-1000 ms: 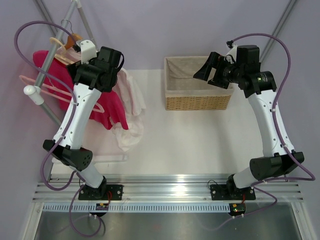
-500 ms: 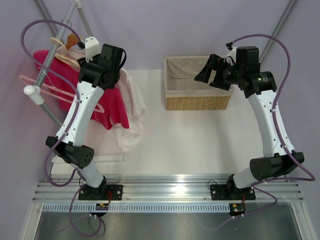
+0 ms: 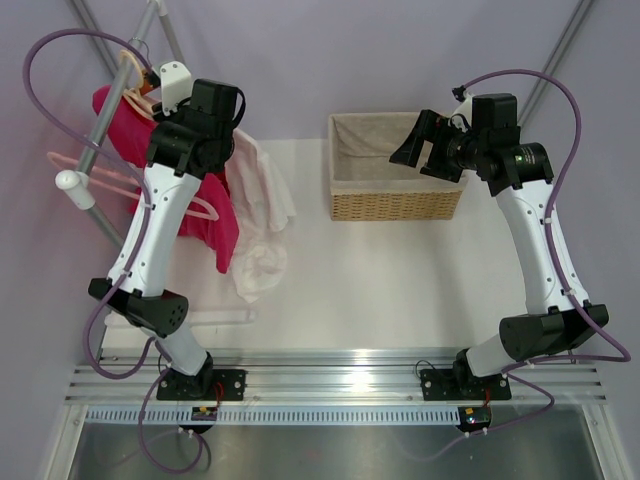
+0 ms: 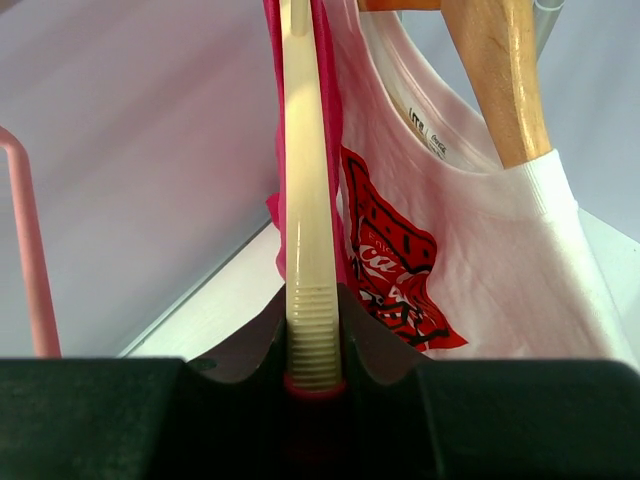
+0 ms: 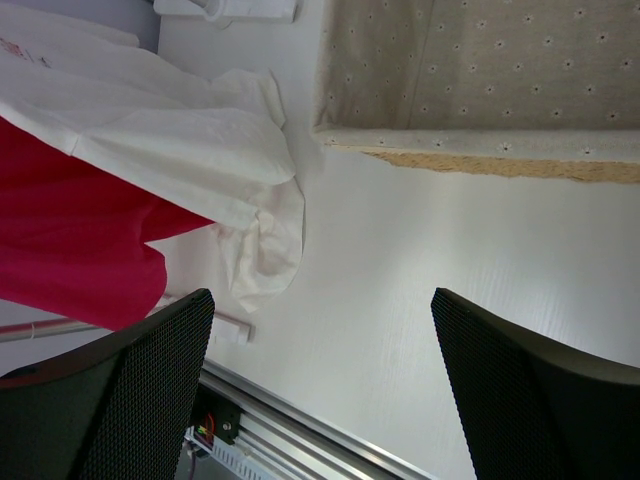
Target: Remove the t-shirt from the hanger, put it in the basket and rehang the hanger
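The magenta-red t-shirt (image 3: pixel 218 218) hangs from the rack at the far left, draped over the cream-yellow hanger (image 4: pixel 302 150). In the left wrist view, my left gripper (image 4: pixel 313 312) is shut on the hanger's ribbed tube, with a rim of magenta fabric (image 4: pixel 328 120) beside and below it. From above, the left gripper (image 3: pixel 160 95) sits high at the shirt's shoulder near the rack pole. My right gripper (image 3: pixel 410 140) hovers over the basket's right side, and its fingers stand wide open over bare table (image 5: pixel 320 300).
A white t-shirt with a red logo (image 4: pixel 480 260) hangs on a brown wooden hanger (image 4: pixel 495 80) just right of the held one, its hem trailing onto the table (image 3: pixel 262 255). A pink hanger (image 3: pixel 90 172) hangs left. The wicker basket (image 3: pixel 395 205) stands at centre back. The rack pole (image 3: pixel 105 125) slants left.
My left gripper has shut on the hanger and drawn it up and back. The magenta t-shirt has shifted with it. The right arm has not moved.
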Available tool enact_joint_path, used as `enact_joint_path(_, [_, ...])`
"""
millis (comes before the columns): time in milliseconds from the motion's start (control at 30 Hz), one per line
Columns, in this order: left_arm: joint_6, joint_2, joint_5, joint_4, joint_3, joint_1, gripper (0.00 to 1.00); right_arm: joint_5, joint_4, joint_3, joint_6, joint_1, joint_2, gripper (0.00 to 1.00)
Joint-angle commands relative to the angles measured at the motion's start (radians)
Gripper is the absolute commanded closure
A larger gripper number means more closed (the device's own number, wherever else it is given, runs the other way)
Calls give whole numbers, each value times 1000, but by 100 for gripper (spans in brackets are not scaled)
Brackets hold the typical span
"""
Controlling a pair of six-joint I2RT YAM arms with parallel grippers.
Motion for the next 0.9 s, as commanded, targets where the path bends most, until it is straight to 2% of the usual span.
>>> enact_joint_path(0, [30,-45,-66,56,33,-12,100,14,-5,19,-13,12,-23,2])
enact_joint_path(167, [108,-93,-109,188,35,-20,100,15,-5,2,-13,12,-43,2])
enact_joint_path(300, [182,-148,-43,326,-17,-24,100,19,-5,7,-14,13,-49,2])
enact_joint_path(500, [199,-159,-11,334,-11,-35,100,26,-8,10,-14,13,-57,2])
enact_joint_path(867, [91,-315,411,309,-213,-38,100,66,-19,13,-41,13,-52,1])
